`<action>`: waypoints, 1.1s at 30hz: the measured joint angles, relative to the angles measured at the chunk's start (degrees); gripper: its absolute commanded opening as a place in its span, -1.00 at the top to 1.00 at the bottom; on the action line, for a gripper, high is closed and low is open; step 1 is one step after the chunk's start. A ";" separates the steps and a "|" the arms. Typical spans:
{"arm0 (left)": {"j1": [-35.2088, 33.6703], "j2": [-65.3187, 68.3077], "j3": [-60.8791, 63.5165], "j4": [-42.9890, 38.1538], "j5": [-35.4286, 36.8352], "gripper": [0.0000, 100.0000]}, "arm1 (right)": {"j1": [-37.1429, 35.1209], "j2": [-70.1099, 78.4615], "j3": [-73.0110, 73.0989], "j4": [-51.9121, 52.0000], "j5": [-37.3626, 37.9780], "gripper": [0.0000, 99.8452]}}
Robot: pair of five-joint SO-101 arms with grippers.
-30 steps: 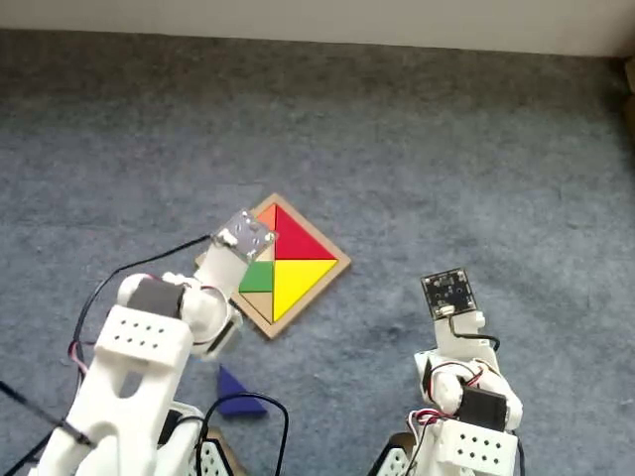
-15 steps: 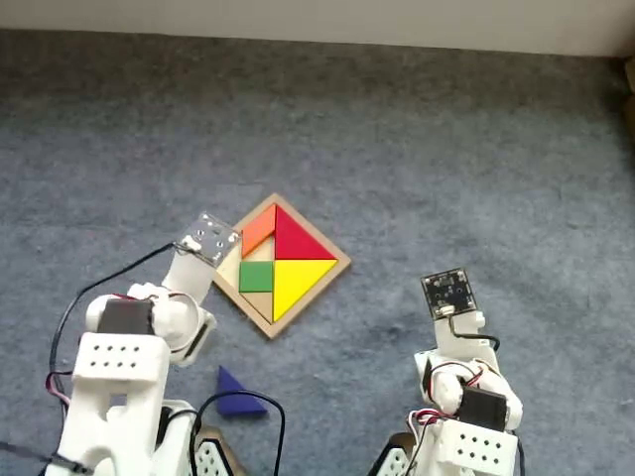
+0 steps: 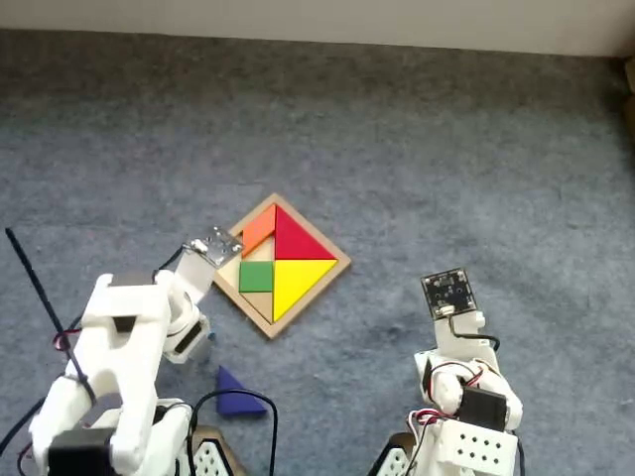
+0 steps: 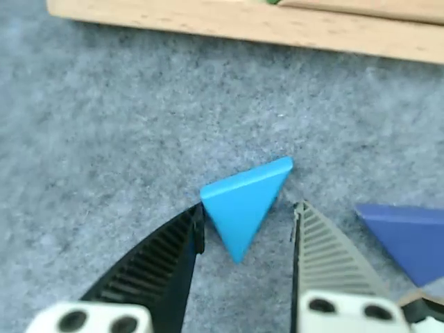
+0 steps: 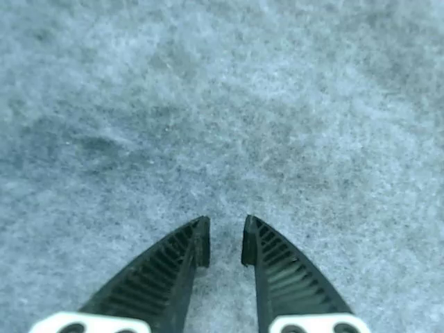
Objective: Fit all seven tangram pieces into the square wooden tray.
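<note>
Surface: grey carpet, with a pale strip of wall beyond the far side of the tray.

Item 1, tray: lay cornerwise. It held a red triangle, a yellow triangle, an orange piece and a green square. Bare wood showed along its near-left side, so the job was part done.

Item 2, light blue triangle: lay flat on the carpet just off the tray's near-left edge.

Item 3, dark blue triangle: lay nearer me than the tray, just beside item 2.

Item 4, my left gripper: spread wide and straddling item 2, with the black finger at one corner and the other finger just beside the piece. Nothing was clamped. I judged it was placed so for a pick.

Item 5, my right gripper: well apart from the tray, all but closed and holding nothing, parked out of the way.

Change: a second before, my left wrist hung over the tray's left corner. It had since drawn back off the tray, toward me. My right arm had not stirred.
</note>
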 measured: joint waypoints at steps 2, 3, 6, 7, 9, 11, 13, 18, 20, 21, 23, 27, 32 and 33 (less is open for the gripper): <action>0.09 2.37 -1.49 0.09 0.00 0.69 | 0.00 0.00 0.00 0.00 0.00 0.82; 0.18 3.52 -2.11 0.18 0.00 0.72 | 0.00 0.00 0.00 0.00 0.00 0.82; 0.35 5.80 -3.25 0.35 0.00 0.77 | 0.00 0.00 0.00 0.00 0.00 0.82; 0.35 6.24 -3.52 0.44 0.09 0.79 | 0.00 0.00 0.00 0.00 0.00 0.82; 0.44 6.51 -4.04 0.44 0.09 0.82 | 0.00 0.00 0.00 0.00 0.00 0.82; 0.44 6.51 -4.84 0.44 0.09 0.85 | 0.00 0.00 0.00 0.00 0.00 0.82; 0.35 6.59 -6.68 0.88 0.00 0.85 | 0.00 0.00 0.00 0.00 0.00 0.82; -0.09 6.59 -13.10 4.57 0.09 0.85 | 0.00 0.00 0.00 0.00 0.00 0.82; 0.09 6.59 -14.77 5.36 0.00 0.85 | 0.00 0.00 0.00 0.00 0.00 0.82; 0.18 6.59 -15.38 5.45 -0.09 0.85 | 0.00 0.00 0.00 0.00 0.00 0.82; 0.09 6.59 -16.00 5.71 -0.09 0.85 | 0.00 0.00 0.00 0.00 0.00 0.82; 0.00 6.95 -16.62 5.80 -0.09 0.78 | 0.00 0.00 0.00 0.00 0.00 0.82; 0.09 6.95 -16.70 5.80 -0.09 0.47 | 0.00 0.00 0.00 0.00 0.00 0.82; 0.09 6.95 -16.70 5.80 -0.09 0.47 | 0.00 0.00 0.00 0.00 0.00 0.82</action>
